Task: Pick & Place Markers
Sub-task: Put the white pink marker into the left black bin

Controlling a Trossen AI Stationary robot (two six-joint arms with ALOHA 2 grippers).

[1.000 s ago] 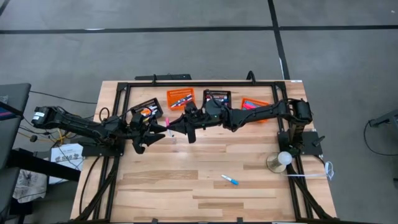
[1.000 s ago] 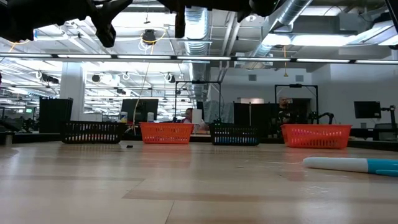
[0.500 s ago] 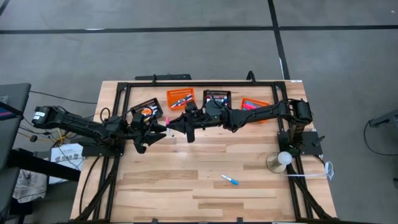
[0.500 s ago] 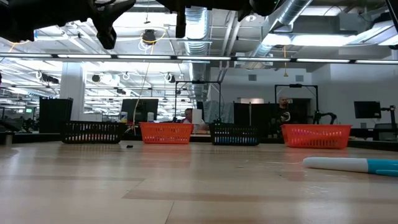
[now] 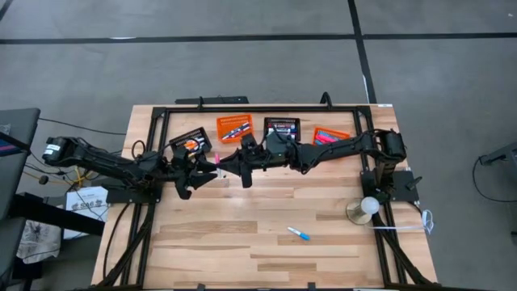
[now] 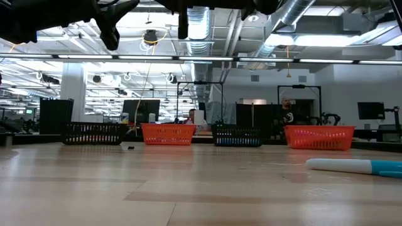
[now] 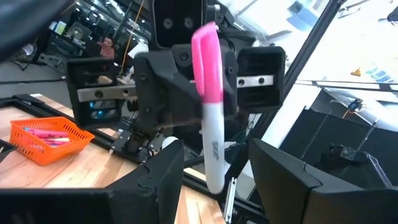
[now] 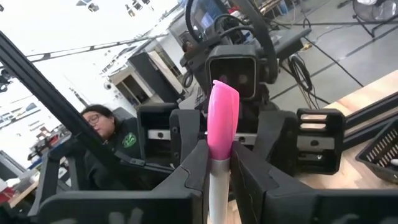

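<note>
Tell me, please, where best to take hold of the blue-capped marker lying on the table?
Take the marker at mid-barrel from straight above, closing across its width. It lies flat and alone on the bare table, slanted in the high view, with nothing crowding either side.

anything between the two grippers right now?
Yes: a pink marker. The right gripper is shut on its white barrel; the left gripper, jaws open, faces it with the marker between them. Both wrist views show it.
</note>
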